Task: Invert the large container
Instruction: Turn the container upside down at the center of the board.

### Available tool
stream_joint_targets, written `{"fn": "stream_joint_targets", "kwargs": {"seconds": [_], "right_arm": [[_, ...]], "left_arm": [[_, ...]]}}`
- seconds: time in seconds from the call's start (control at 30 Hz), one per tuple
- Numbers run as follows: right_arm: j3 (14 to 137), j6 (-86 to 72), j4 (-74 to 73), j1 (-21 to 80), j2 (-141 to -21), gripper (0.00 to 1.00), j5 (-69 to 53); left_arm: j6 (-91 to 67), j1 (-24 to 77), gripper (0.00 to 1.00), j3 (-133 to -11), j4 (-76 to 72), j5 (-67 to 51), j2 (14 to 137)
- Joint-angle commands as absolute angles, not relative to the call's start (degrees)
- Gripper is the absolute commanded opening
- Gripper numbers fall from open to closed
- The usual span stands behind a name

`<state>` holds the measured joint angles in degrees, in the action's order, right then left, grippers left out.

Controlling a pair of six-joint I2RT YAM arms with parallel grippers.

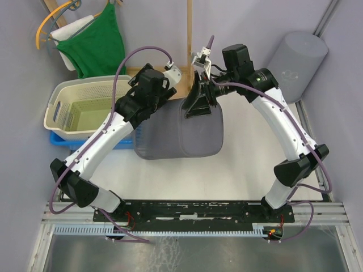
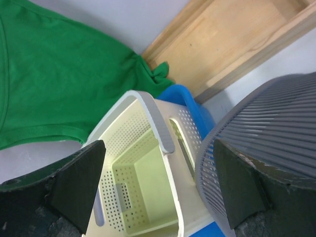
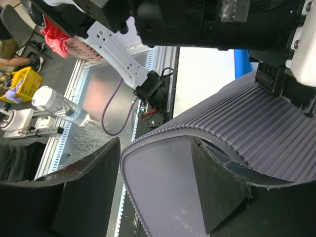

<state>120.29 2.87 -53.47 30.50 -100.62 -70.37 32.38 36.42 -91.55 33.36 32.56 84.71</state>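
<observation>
White bench (image 1: 238, 170): large grey ribbed plastic container (image 1: 181, 136) at twelve o'clock. Your right end effector (image 3: 153, 187) straddles its rim, unclamped; left end effector (image 2: 158, 182) gapes, empty. Clamp next.

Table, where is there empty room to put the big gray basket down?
The widest bare patch of table lies between the gray container and the black rail at the arm bases. A smaller one lies right of the container, inside the right arm's bend. The back left is crowded: cream basket, green shirt.
</observation>
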Motion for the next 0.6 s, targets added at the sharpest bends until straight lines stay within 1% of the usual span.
{"fn": "stream_joint_targets", "kwargs": {"seconds": [0.0, 0.07, 0.27, 0.4, 0.57], "right_arm": [[115.55, 2.55, -42.42, 29.35, -95.18, 0.68, -66.31], [115.71, 2.02, -42.15, 29.38, -95.13, 0.68, -66.64], [114.03, -8.39, -32.44, 29.4, -96.62, 0.68, -67.94], [114.8, -11.23, -29.97, 29.43, -97.38, 0.68, -67.88], [114.09, -8.63, -32.16, 29.36, -96.18, 0.68, -66.87]], "left_arm": [[30.59, 37.17, 0.97, -85.88, 34.16, 32.67, 84.45], [30.32, 36.64, 0.97, -83.99, 33.96, 32.69, 84.34], [27.51, 36.4, 0.97, -80.6, 33.81, 28.81, 84.3], [25.66, 36.6, 0.97, -82.88, 35.42, 24.86, 85.75], [24.52, 37.32, 0.97, -86.08, 36.87, 22.89, 87.39]]}}
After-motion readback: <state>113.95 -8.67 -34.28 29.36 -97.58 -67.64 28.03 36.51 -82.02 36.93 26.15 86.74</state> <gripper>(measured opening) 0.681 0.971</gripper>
